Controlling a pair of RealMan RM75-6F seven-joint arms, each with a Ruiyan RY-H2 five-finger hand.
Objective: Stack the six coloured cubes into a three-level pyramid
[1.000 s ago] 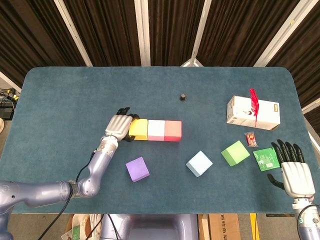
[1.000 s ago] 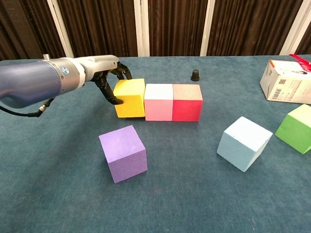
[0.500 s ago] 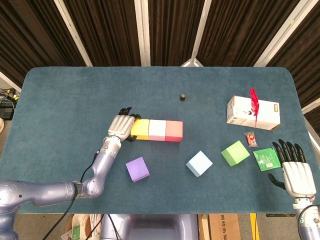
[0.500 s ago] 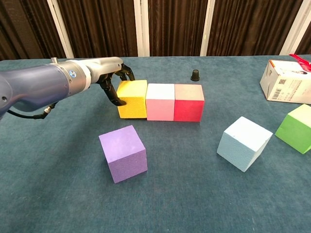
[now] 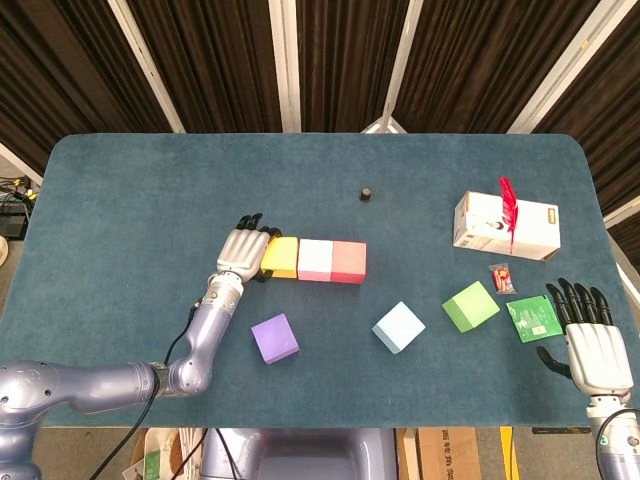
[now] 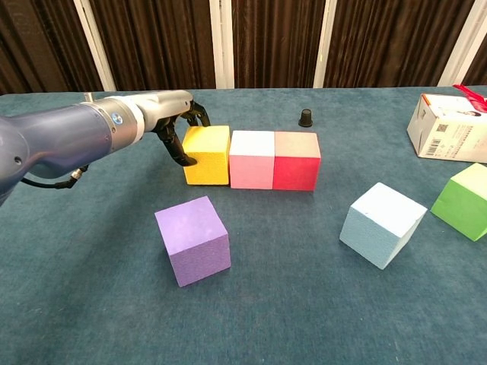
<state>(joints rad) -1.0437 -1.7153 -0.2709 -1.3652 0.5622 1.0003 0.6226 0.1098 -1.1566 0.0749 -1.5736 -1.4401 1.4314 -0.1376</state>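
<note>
Teal felt table [image 5: 150,190] before dark curtains [image 5: 210,60], perhaps corrugated.

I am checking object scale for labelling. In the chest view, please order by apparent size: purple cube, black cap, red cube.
1. purple cube, though it is nearest the camera, so partly perspective.
2. red cube.
3. black cap, clearly smallest.

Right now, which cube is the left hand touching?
The yellow cube, at the left end of the three-cube row. The left hand presses its outer side; no other cube is touched.
</note>
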